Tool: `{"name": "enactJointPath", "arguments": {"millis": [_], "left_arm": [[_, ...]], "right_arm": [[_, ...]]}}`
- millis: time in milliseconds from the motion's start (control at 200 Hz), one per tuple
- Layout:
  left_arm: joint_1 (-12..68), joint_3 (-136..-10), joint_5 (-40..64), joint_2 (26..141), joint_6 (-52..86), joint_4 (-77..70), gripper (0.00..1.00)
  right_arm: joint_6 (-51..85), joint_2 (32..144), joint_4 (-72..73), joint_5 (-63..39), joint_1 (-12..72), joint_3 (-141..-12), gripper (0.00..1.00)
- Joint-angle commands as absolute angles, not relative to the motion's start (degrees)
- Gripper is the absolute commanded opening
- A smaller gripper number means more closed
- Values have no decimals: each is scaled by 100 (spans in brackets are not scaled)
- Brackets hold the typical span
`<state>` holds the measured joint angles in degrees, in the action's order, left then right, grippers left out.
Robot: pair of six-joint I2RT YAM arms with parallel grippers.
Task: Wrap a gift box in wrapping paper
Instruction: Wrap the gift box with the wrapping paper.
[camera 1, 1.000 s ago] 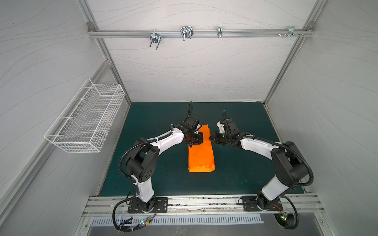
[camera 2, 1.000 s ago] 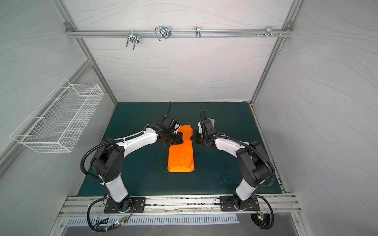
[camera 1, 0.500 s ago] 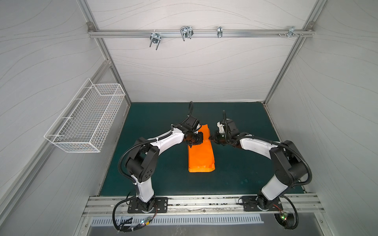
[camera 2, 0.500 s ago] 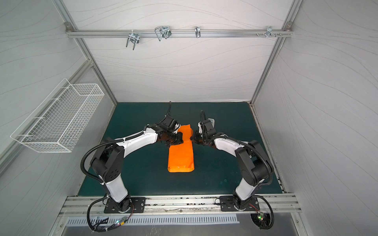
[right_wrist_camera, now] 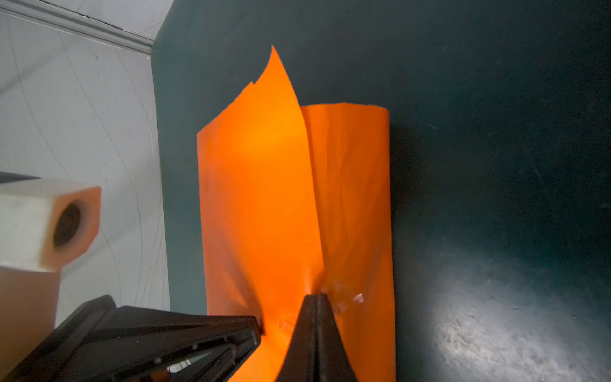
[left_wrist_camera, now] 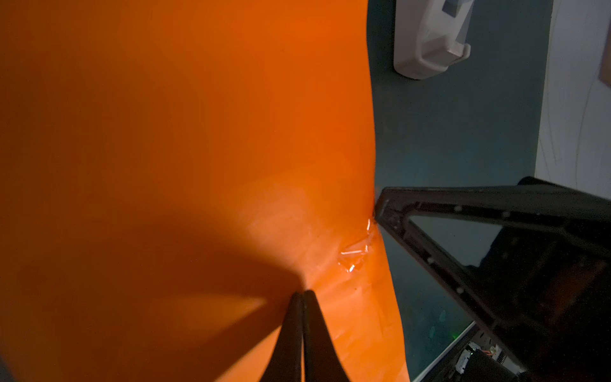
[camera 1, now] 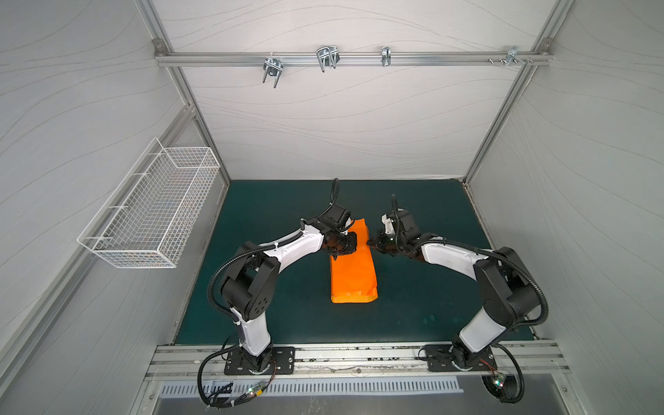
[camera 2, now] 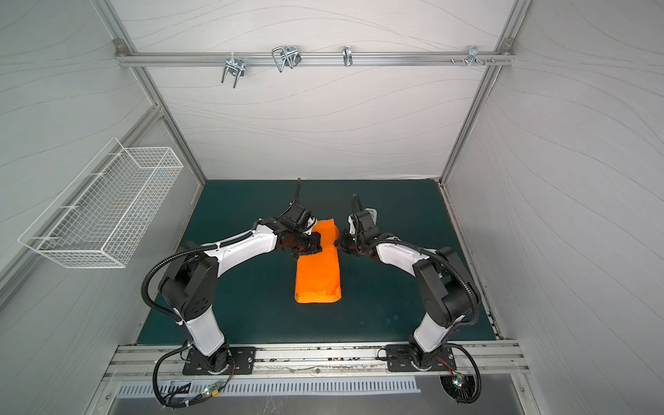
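Wrapping paper (camera 1: 354, 273) forms a long parcel. Left gripper (left_wrist_camera: 302, 295) and right gripper (right_wrist_camera: 317, 299), both closed, press tips against its far end from opposite sides, apparently to settle the tape (left_wrist_camera: 353, 256).

Dark green mat (camera 1: 269, 215) under folded wrapping paper (camera 1: 354, 276), tape dispenser (left_wrist_camera: 426, 36)

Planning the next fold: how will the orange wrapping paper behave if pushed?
Probably floppy: the wrapping paper has a loose flap curling at its corner. Likely keeps creases, given wrinkles beside the clear tape.
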<state>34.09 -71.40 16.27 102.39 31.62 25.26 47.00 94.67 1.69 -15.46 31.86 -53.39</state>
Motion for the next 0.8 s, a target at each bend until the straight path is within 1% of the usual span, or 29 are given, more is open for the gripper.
{"name": "enactJointPath", "arguments": {"millis": [0,550,795], "left_arm": [[3498,-6988,1363,10642,3087,3074,8],[3498,-6996,1365,10667,3087,3064,8],[3494,-6957,1362,10661,3085,3052,8]], "right_arm": [[4753,9449,-9,-1393,3182,-5221,0],[4725,9224,-44,-1349,3058,-5189,0],[4678,9314,-26,-1492,3065,-5338,0]]}}
